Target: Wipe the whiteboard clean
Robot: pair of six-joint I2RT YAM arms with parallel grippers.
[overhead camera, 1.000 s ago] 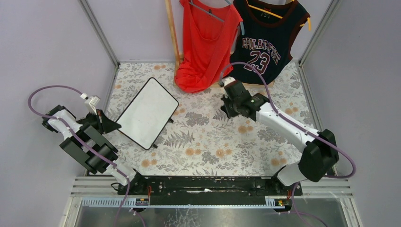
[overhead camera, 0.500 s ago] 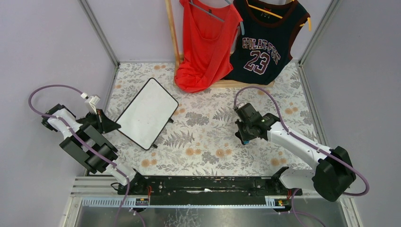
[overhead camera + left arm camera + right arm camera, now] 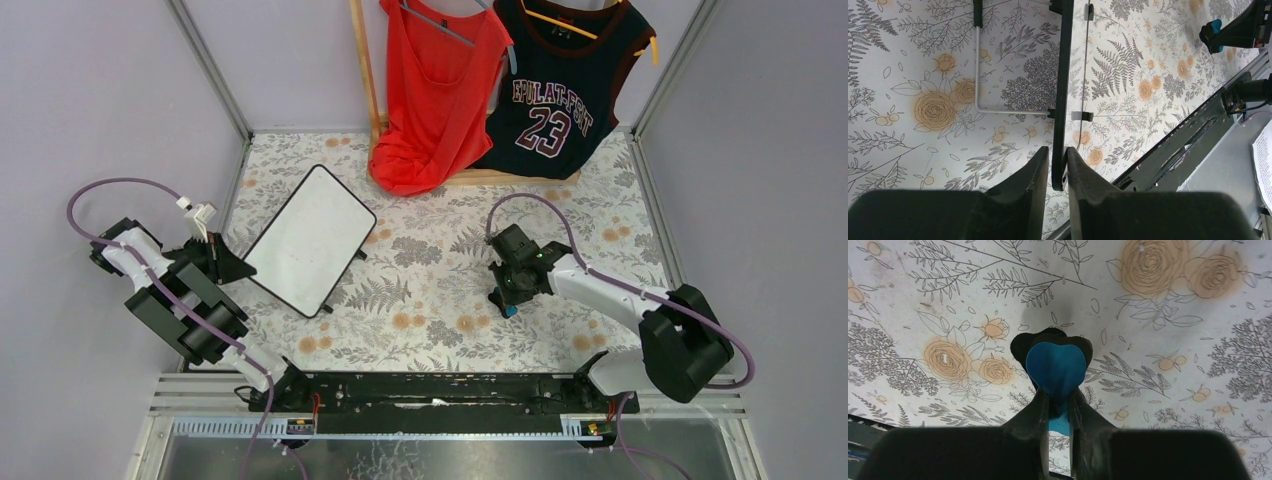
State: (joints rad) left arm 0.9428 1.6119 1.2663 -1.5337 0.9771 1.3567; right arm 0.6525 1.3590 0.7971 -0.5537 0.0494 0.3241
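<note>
Right hand (image 3: 1058, 402) pinches a blue pad (image 3: 1055, 367), heart-shaped in wrist view.

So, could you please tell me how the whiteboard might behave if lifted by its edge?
Probably stiff: the whiteboard looks flat though the left claw pinches only one thin edge. Likely light, being so thin. Held at one edge, it might pivot or slip in that grip.
</note>
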